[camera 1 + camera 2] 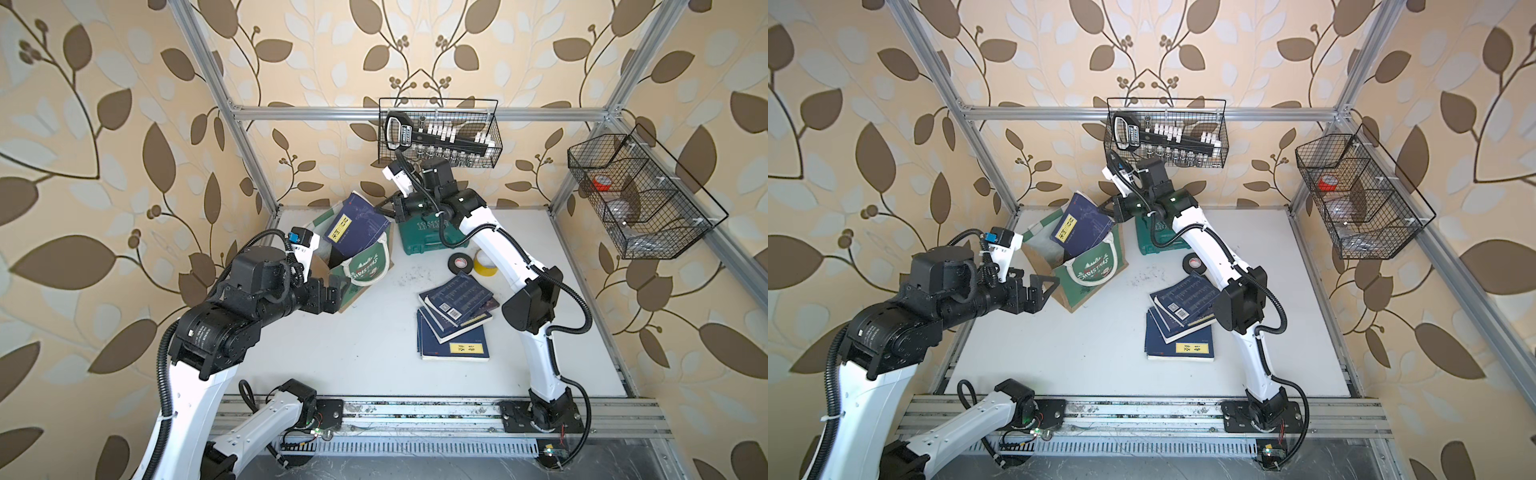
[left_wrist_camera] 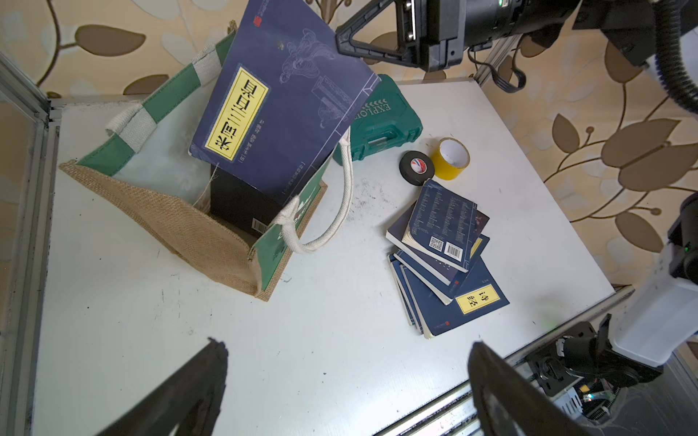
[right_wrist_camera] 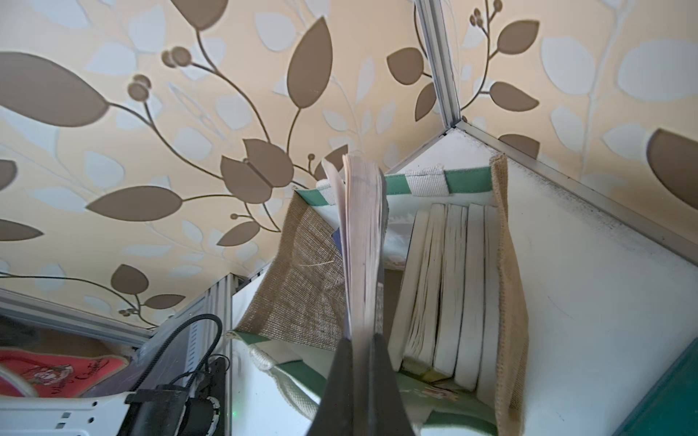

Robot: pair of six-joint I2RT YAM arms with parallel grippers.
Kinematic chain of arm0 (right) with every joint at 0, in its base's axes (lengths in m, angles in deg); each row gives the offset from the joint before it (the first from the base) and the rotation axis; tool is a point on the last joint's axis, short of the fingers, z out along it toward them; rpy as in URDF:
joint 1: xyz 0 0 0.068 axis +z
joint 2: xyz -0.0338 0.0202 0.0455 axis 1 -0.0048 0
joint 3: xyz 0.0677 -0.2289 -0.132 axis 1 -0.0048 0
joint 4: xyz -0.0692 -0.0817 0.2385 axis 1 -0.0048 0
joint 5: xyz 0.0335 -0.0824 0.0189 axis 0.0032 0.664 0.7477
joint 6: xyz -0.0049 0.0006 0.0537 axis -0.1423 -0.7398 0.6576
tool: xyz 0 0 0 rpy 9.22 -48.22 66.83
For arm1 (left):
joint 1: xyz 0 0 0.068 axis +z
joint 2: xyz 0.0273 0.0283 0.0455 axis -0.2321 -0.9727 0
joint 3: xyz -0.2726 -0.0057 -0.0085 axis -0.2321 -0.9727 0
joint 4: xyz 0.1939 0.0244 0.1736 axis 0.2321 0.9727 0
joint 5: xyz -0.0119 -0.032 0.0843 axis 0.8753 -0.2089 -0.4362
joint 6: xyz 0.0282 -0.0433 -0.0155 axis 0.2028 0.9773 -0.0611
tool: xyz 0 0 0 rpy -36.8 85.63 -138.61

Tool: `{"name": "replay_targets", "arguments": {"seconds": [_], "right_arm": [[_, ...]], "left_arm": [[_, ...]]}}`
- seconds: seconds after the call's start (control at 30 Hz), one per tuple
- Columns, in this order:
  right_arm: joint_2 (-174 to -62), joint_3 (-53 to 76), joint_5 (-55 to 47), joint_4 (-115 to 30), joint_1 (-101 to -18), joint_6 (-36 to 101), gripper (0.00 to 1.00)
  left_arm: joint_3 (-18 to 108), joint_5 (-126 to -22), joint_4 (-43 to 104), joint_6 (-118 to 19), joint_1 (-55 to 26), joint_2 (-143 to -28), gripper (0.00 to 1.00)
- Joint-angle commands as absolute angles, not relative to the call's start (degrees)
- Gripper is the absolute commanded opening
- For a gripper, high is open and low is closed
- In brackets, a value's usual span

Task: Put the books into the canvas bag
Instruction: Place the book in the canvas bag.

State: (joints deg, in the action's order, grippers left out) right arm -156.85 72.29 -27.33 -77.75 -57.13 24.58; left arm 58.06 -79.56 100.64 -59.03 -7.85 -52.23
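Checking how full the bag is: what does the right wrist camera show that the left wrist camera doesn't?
Only right wrist: page edges of several standing books inside the canvas bag. Only left wrist: the loose stack of books on the table, a black tape roll, a yellow tape roll. Both: the bag and the navy book the right tool holds tilted at its opening.

Right claw (image 1: pixel 1106 207) holds navy book (image 1: pixel 1084 227) tilted into canvas bag (image 1: pixel 1097 272).
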Motion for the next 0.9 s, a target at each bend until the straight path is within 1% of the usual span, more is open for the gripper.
{"name": "replay_targets", "arguments": {"seconds": [0.0, 0.23, 0.57, 0.67, 0.87], "right_arm": [[-157.96, 76.58, -21.32, -78.67, -55.13, 20.98, 0.0], [-161.23, 78.2, -9.96, -78.6, -51.72, 19.52, 0.0], [-165.65, 79.4, 2.58, -76.61, -47.95, 17.82, 0.0], [-166.49, 79.3, 3.98, -75.67, -47.54, 16.92, 0.0], [-167.97, 79.19, 3.57, -73.39, -46.73, 16.56, 0.0]], "left_arm": [[57.38, -79.93, 100.76, -60.29, -7.49, -51.69, 0.99], [55.97, -80.57, 100.5, -60.35, -7.49, -50.72, 0.99], [54.9, -81.06, 99.88, -60.55, -7.49, -49.83, 0.99], [54.73, -81.04, 99.79, -60.65, -7.49, -49.65, 0.99], [54.55, -80.89, 99.79, -60.64, -7.54, -49.65, 0.99]]}}
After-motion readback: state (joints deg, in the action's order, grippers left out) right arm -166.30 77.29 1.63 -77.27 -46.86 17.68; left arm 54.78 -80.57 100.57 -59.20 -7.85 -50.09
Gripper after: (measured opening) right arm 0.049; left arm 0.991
